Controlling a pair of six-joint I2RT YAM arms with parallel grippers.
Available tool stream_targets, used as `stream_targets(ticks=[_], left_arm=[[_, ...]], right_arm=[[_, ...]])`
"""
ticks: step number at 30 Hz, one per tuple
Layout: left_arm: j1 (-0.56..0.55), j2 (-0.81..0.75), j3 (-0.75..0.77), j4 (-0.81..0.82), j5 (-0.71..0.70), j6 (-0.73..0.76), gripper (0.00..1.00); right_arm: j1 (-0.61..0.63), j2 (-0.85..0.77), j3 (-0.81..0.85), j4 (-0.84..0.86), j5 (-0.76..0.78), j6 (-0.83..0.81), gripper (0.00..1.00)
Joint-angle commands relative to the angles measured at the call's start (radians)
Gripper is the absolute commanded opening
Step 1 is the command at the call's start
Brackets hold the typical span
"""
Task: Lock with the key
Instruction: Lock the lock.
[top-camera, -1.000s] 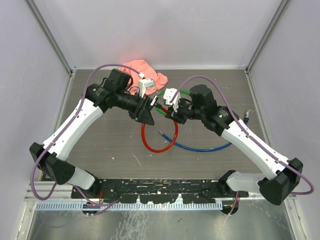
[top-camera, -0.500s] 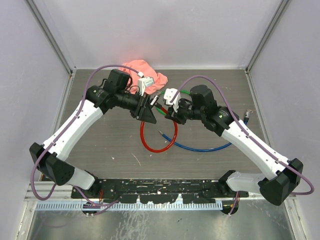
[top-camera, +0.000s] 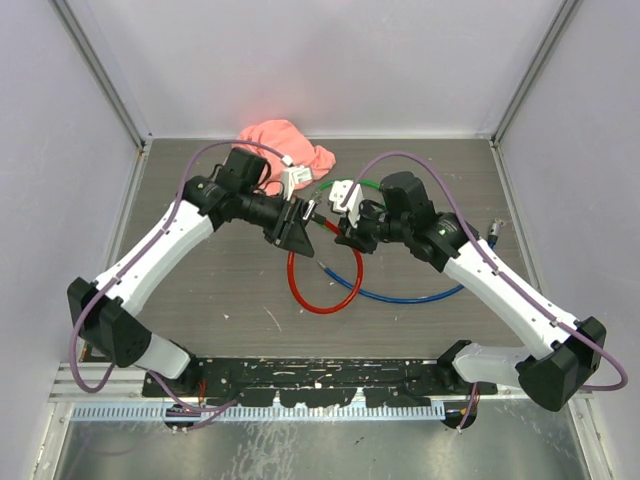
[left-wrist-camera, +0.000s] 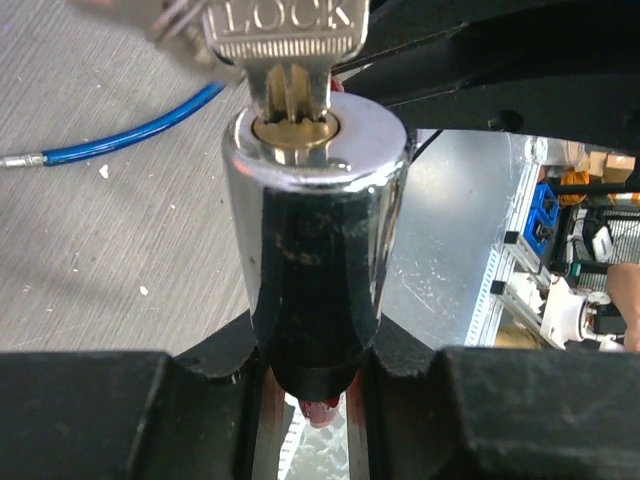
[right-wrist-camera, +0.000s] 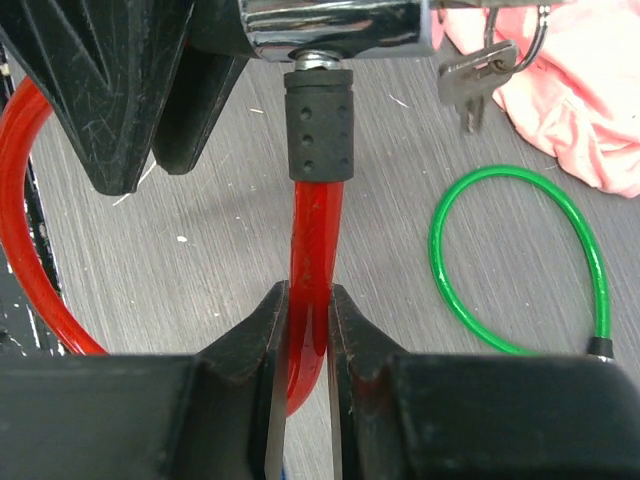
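- Left gripper (left-wrist-camera: 312, 370): shown at the bottom of the left wrist view, pressed onto the lock (left-wrist-camera: 315, 220). The chrome-and-black barrel is held upright between the two black fingers (left-wrist-camera: 80, 410).
- Key (left-wrist-camera: 288, 40): seated in the brass keyhole at the top end of the barrel, at the upper centre of the frame. The word "LOCK" is stamped on its head.
- Right gripper (right-wrist-camera: 308, 320): shown at the bottom centre of the right wrist view, pinched on the red cable (right-wrist-camera: 310, 260) just below a black dimpled sleeve (right-wrist-camera: 320, 125).
- The sleeve is met by the chrome end of the lock at the top edge of that frame. Whether it is fully seated cannot be told.
- Spare keys (right-wrist-camera: 478, 78): hung on a ring at the upper right of the right wrist view, beside the chrome end.
- In the overhead view the two grippers are seen tip to tip at the centre of the table (top-camera: 230, 290), and the red loop hangs in the air just below them.
- Blue cable (top-camera: 405, 297): laid to the lower right of the red loop, with one end seen through it.
- Green cable (right-wrist-camera: 520, 260): a flat loop at the right of the right wrist view.
- Pink cloth (top-camera: 285, 140): bunched at the upper centre of the overhead view, against the back edge of the table.
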Motion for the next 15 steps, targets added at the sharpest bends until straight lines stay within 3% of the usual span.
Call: stream_targets(ticks=[1, 7, 12, 15], left_arm=[[0.002, -0.082, -0.151, 0.334, 0.001, -0.129, 0.15], [0.003, -0.133, -0.357, 0.728, 0.002, -0.303, 0.17], [-0.005, -0.119, -0.386, 0.750, -0.034, -0.304, 0.20], [-0.015, -0.132, -0.417, 0.749, -0.137, -0.294, 0.21]], right_arm=[[0.024, -0.053, -0.011, 0.174, -0.155, 0.031, 0.01], [0.025, -0.087, -0.153, 0.245, -0.152, 0.073, 0.01], [0.024, -0.088, -0.224, 0.350, -0.150, 0.161, 0.01], [0.024, -0.090, -0.272, 0.420, -0.183, 0.225, 0.01]])
